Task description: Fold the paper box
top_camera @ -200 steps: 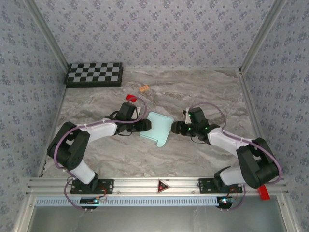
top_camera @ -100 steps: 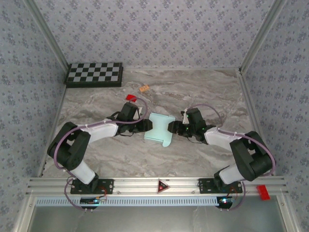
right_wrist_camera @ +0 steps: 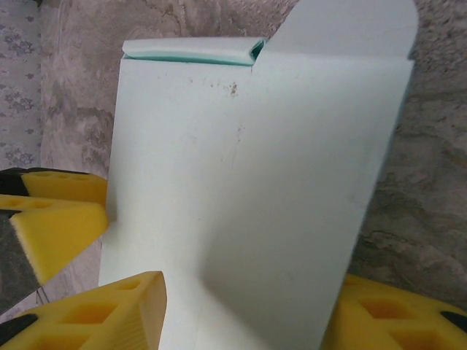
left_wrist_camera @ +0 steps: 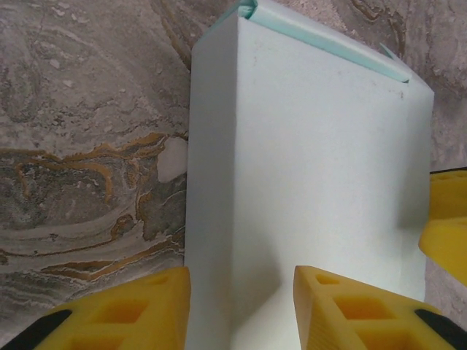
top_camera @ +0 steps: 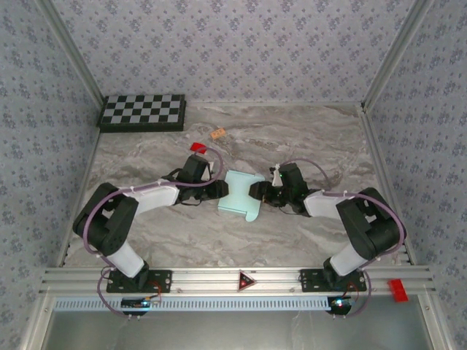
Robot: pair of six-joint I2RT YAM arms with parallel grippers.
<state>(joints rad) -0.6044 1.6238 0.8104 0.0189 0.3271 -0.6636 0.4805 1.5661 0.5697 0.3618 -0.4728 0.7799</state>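
The pale aqua paper box [top_camera: 240,195] lies mid-table, partly folded, with a rounded flap [right_wrist_camera: 350,29] sticking out at one end. My left gripper [top_camera: 221,191] meets it from the left. In the left wrist view the gripper [left_wrist_camera: 241,313] is open and straddles the box's long edge [left_wrist_camera: 211,219]. One yellow finger [left_wrist_camera: 124,313] sits beside the box and the other finger [left_wrist_camera: 365,313] over its top face. My right gripper [top_camera: 257,192] comes from the right. It [right_wrist_camera: 244,317] is open wide, with the box [right_wrist_camera: 255,182] running between its fingers.
A black-and-white checkerboard [top_camera: 142,111] stands at the back left. A small red block [top_camera: 197,146] and a small tan piece [top_camera: 217,133] lie behind the left arm. Patterned walls close in three sides of the marble table [top_camera: 306,138].
My right arm has reached left until its gripper meets the box's right side. The left jaws have narrowed. The box looks about as wide from above as before.
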